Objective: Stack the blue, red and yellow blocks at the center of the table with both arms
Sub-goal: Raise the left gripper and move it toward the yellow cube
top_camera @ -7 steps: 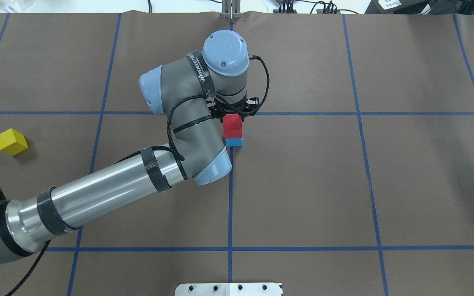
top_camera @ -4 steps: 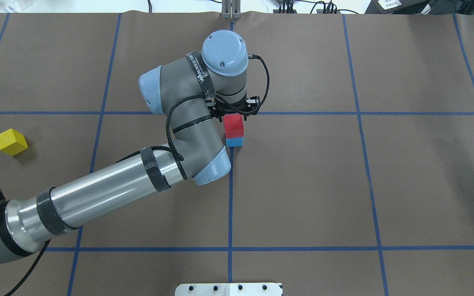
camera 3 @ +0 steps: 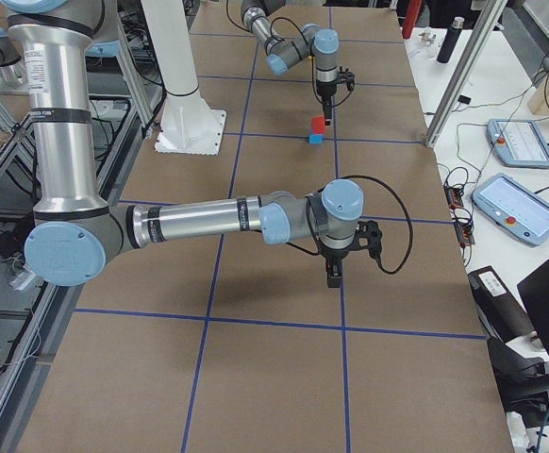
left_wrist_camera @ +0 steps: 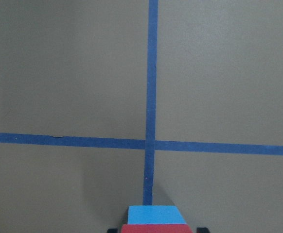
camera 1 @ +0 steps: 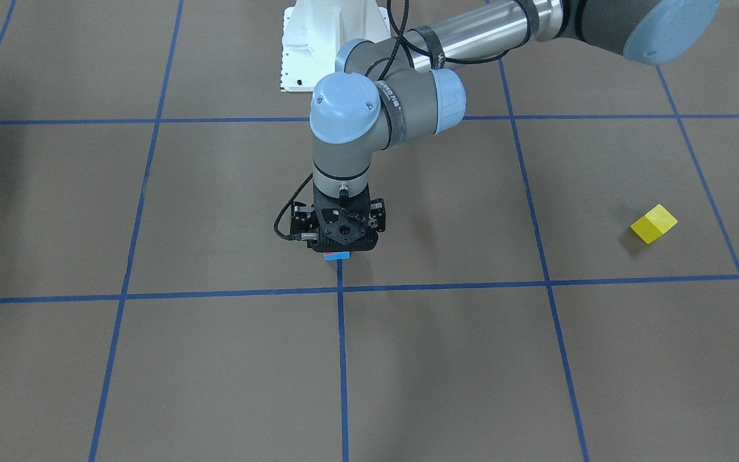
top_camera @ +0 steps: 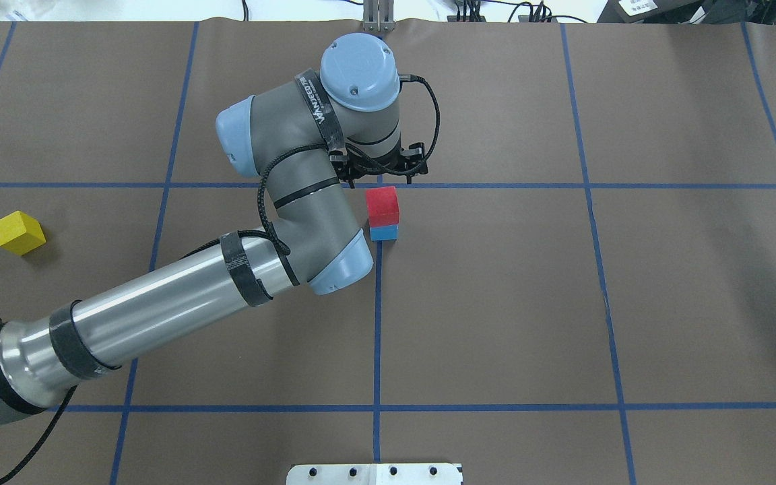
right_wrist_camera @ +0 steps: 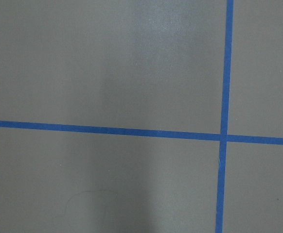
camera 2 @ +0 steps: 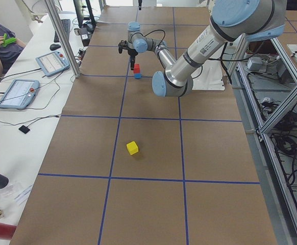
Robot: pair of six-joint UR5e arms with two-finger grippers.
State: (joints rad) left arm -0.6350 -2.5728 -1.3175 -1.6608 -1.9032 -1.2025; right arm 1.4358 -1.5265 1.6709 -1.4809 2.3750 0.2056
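Left pincer [top_camera: 381, 176] hangs open just above the red cube block [top_camera: 382, 205], seated on the blue cube block [top_camera: 383, 233]. The yellow cube block [top_camera: 18, 232], well aside, awaits stacking. Right pincer [camera 3: 335, 274]: empty; whether open or closed cannot be told.

You'll see the left arm [top_camera: 159, 303] is a silver tube with grey joints, pale blue screwed caps [top_camera: 359, 72], black straps [top_camera: 250, 269], a looping black cable [top_camera: 260, 199], and a black left gripper [camera 1: 339, 247].
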